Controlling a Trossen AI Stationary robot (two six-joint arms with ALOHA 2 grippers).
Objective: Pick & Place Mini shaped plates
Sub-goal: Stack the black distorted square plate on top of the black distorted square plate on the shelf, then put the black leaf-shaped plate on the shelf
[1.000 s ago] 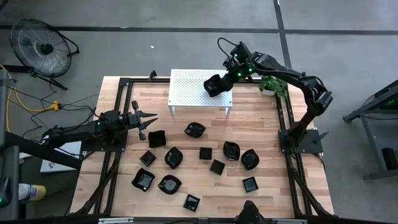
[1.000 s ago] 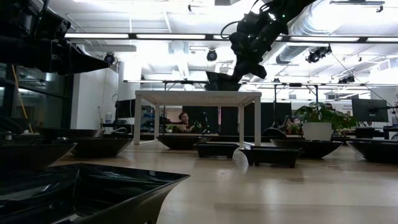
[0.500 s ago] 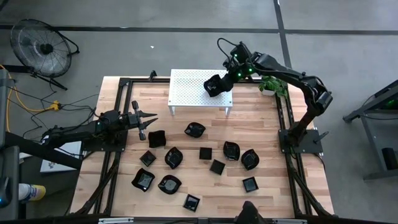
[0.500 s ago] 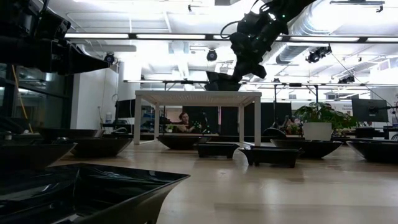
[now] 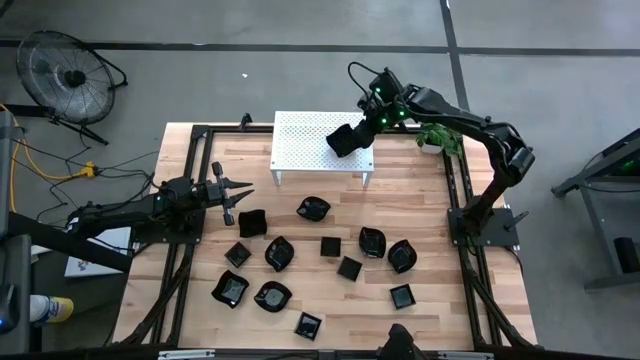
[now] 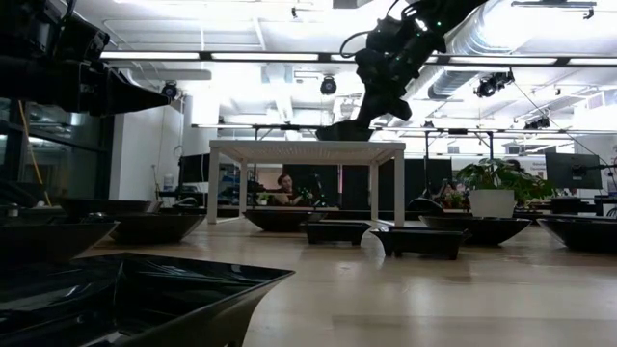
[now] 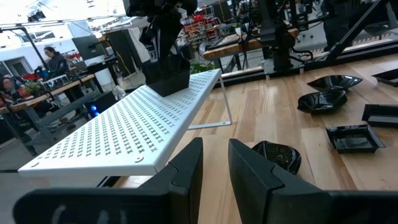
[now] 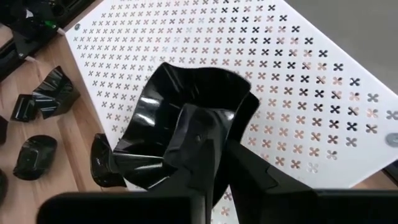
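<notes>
A wavy-edged black mini shaped plate lies on the right part of the white perforated stand; the low view shows that plate flat on the stand's top. My right gripper slants down at it from the far right, its fingers a little apart at the plate's rim. Several more black plates rest on the wooden table in front of the stand. My left gripper waits level at the table's left side, open, with nothing between its fingers. My right gripper stands with one finger inside the plate's hollow and the other outside its rim, slanting down from the far right. The jaws are slightly apart, and I cannot tell whether they touch the rim. The plate's underside rests on the stand.
A potted plant stands right of the stand at the table's far right. Black frame rails run along the table's sides. A fan stands on the floor at the far left. Bare wood lies along the table's near edge.
The plate on the stand has tipped from tilted, one edge raised, down to lie flat on the stand's top. My right gripper has stayed in place above it.
</notes>
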